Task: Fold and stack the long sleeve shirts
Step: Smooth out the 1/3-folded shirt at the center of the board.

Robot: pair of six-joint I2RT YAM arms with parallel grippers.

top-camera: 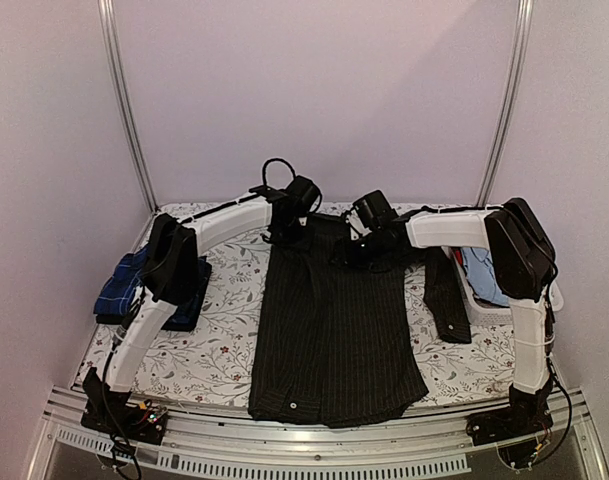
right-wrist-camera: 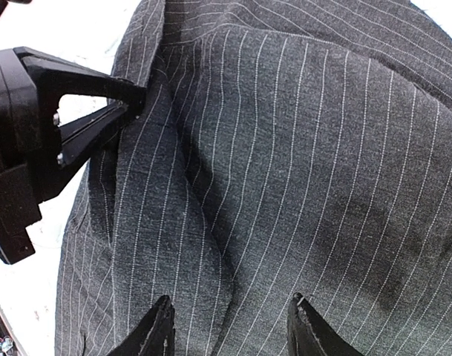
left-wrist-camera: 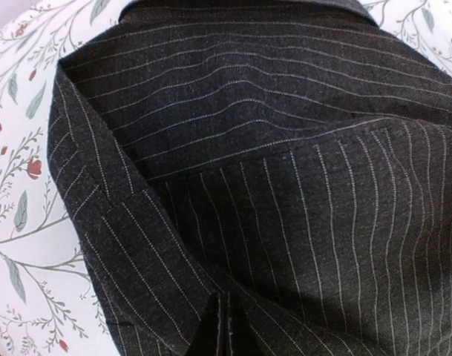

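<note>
Lying flat down the middle of the overhead frame, the black pinstriped shirt (top-camera: 334, 320) is spread on the flower-print table cover (top-camera: 219, 340), collar end toward the top of the frame and hem near the lower edge of the table. One sleeve (top-camera: 446, 295) lies out to the right of the body, angled down the frame and apart from it at the cuff.

Both arms reach in to the collar end. The left gripper (right-wrist-camera: 136, 100) comes in at the upper left of the right wrist view with its fingers pressed together on a raised fold along the shirt's edge, pinching the cloth. From its own wrist camera the closed fingertips show at the bottom centre, against striped fabric drawing into a crease, with the flowered cover at the left.

The right gripper (right-wrist-camera: 233, 326) is low over the shirt, toward its upper right in the overhead frame. Its fingertips (right-wrist-camera: 157, 330) stand spread at the bottom of its own view, with smooth striped cloth between them and nothing pinched. Whether they touch the fabric I cannot tell.

The navy checked shirt (top-camera: 119, 285) sits bundled at the left edge of the table, partly hidden behind the left arm. At the right edge a white container (top-camera: 494, 308) holds some pale blue cloth (top-camera: 479, 270).
</note>
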